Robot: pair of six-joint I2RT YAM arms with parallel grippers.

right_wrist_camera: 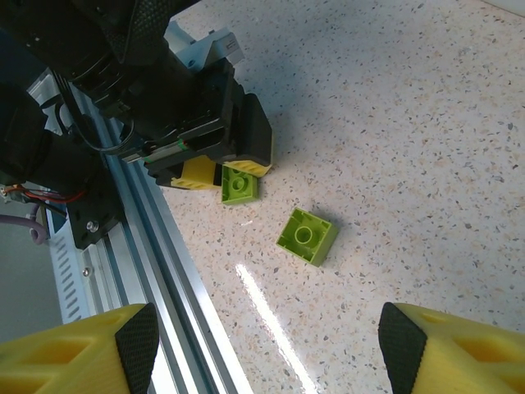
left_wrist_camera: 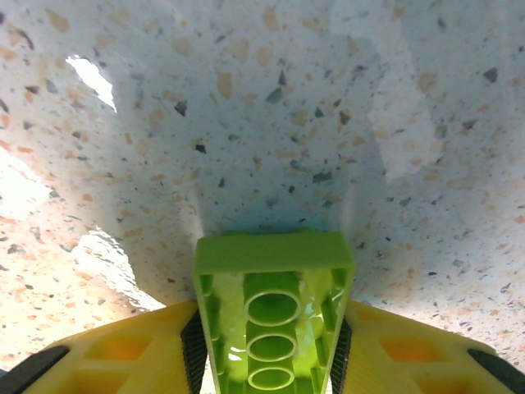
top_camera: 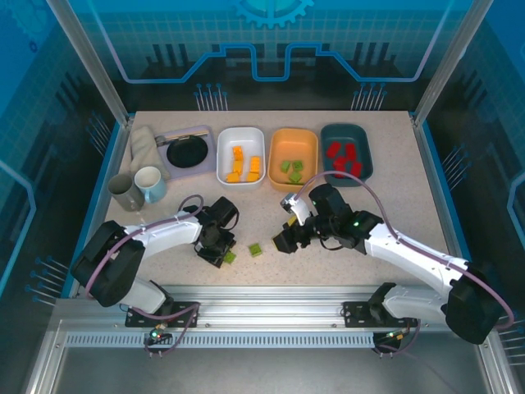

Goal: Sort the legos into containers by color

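Green lego (left_wrist_camera: 272,320) is pinched in the left gripper (top_camera: 223,254). Black pads (left_wrist_camera: 194,349) press on both its sides, hollow underside toward the wrist cam, low over the table (top_camera: 394,205) near the front rail (top_camera: 271,300). Second green lego (right_wrist_camera: 307,235) lies loose, hollow underside up, between the two grippers. Right gripper (right_wrist_camera: 267,345) hangs above it, fingers spread wide, holding nothing.

Tubs sit in a row at the far side:
- white tub (top_camera: 240,131): yellow-orange legos (top_camera: 238,164)
- orange tub (top_camera: 294,133): green legos (top_camera: 294,170)
- teal tub (top_camera: 346,129): red legos (top_camera: 343,156)

Tabletop is pale beige speckled stone-look with tan and dark flecks, glossy enough to throw glare streaks. Rail is bare aluminium extrusion. Enclosure has metal corner posts and blue-lit clear panels, with a printed grid, circuit lines and a gear graphic (top_camera: 272,10) on the back wall.
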